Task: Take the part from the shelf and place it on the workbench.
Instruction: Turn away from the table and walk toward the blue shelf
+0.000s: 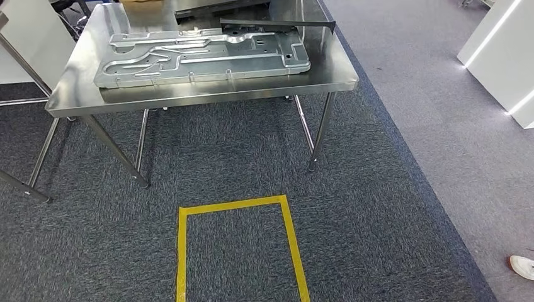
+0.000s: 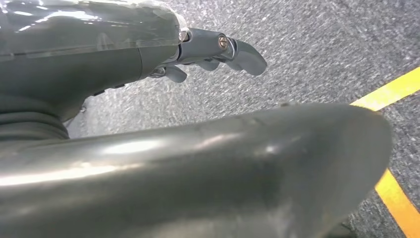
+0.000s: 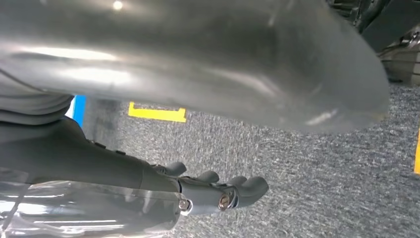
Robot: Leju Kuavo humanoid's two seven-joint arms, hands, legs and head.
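Part (image 1: 204, 56) flat on workbench (image 1: 82, 94), long axis left-right; both hands' fingers (image 2: 242, 49) apart, empty.

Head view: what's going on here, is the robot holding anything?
No. Both hands hang over the carpet holding nothing: the left hand and right hand have fingers apart around nothing. A large stamped metal panel lies flat on the steel workbench ahead, with a dark bar behind it. A yellow taped rectangle marks the floor in front of the bench. A shoe shows at the right edge.
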